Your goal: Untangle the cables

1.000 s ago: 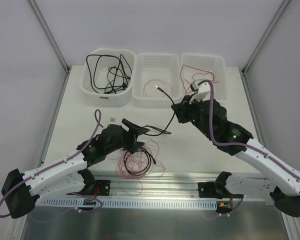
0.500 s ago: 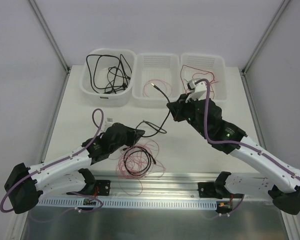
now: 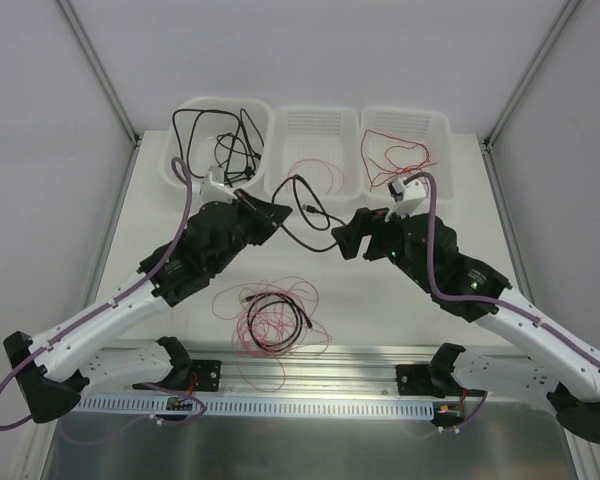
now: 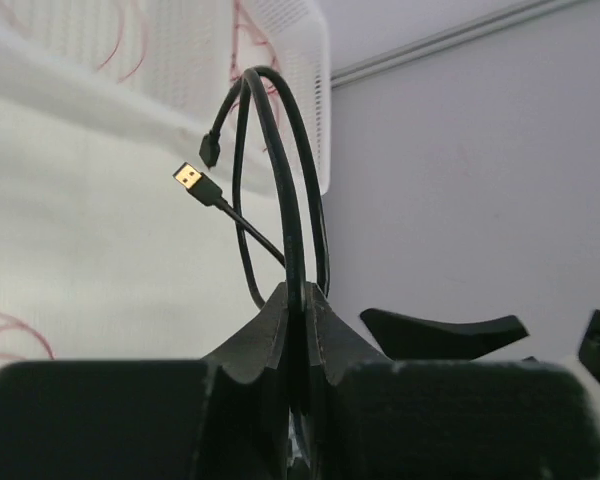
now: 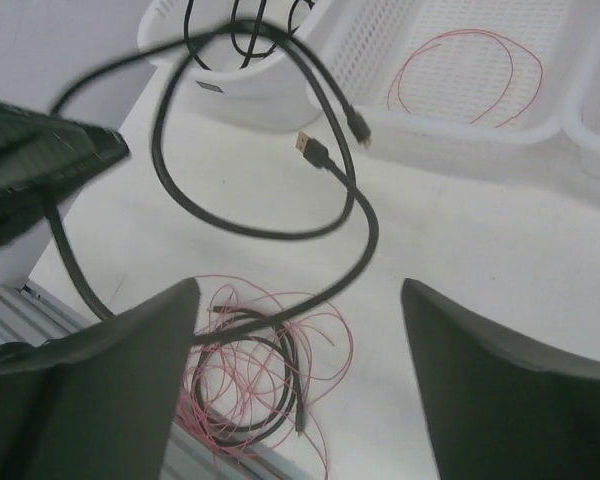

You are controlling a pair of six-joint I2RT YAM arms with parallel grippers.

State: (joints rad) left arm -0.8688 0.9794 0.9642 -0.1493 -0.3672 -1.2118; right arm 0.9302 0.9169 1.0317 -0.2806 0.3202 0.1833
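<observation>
My left gripper [image 3: 276,213] is shut on a black cable [image 3: 305,185] and holds it above the table, just in front of the bins. In the left wrist view the cable [image 4: 290,190] rises in a loop from between the closed fingertips [image 4: 300,292], with a gold USB plug [image 4: 190,178] hanging free. My right gripper [image 3: 348,241] stands open beside that loop, with nothing in it. The right wrist view shows its wide-apart fingers [image 5: 130,370] over the table and the black loop [image 5: 360,215] ahead. A tangle of pinkish-red wire and a black cable [image 3: 270,318] lies near the front edge.
Three white bins line the back. The left bin [image 3: 190,104] holds black cables, the middle bin [image 3: 315,110] a fine pinkish wire and the right bin [image 3: 405,110] red wire. A metal rail [image 3: 310,405] runs along the near edge.
My left gripper closed on the black cable and lifted it up and back toward the bins. My right gripper let go of that cable, opened, and drew back a little.
</observation>
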